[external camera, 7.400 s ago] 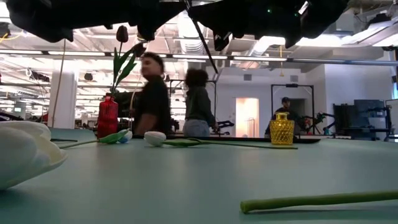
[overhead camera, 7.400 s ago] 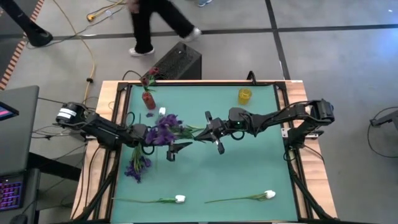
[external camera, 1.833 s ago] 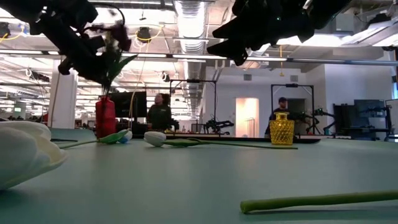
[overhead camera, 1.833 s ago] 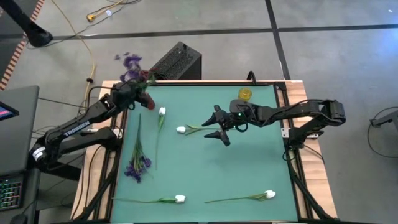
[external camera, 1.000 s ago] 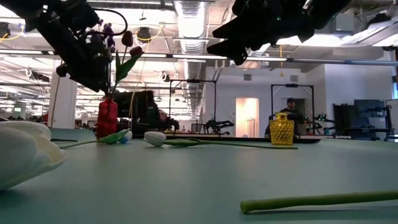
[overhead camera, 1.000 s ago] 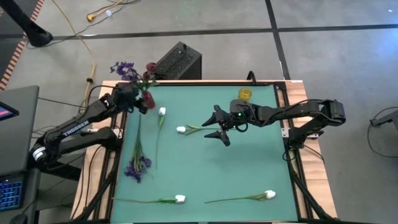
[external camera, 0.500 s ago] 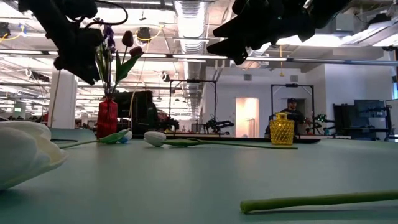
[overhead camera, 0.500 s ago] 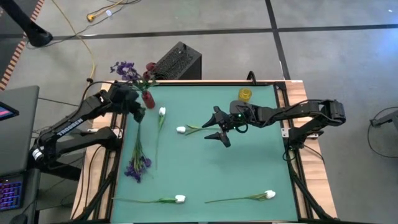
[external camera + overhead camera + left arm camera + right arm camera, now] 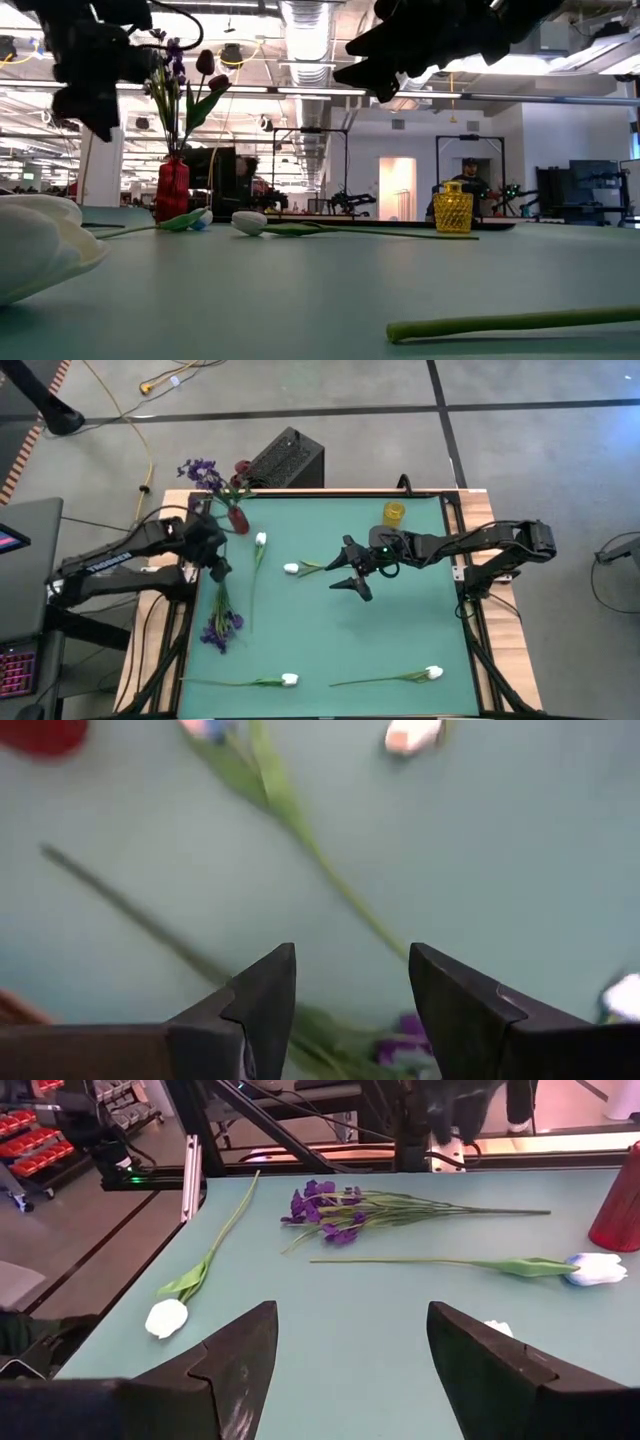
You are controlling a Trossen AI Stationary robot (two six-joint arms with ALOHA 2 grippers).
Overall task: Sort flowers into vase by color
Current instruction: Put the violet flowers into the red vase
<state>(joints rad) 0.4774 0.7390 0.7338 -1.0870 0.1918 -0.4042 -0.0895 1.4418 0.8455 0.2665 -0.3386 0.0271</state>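
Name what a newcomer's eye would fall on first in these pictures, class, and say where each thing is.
The red vase at the table's far left corner stands out, with purple blooms and two dark red tulips upright in it. Beside it the open left pincer hovers over a purple bunch lying along the left edge. The open right pincer hangs mid-table near a white tulip.

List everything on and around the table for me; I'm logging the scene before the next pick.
Red vase: one, red, far left corner of the table, holding purple blooms and two dark red tulips.
Yellow vase: one, yellow, far right side, empty.
White tulips: four, lying flat; two near the red vase, two along the near edge.
Purple flower: one, lying on the left side.
Table: one, green top.
Left hand: open, above the purple flower's stem.
Right hand: open, mid-table.
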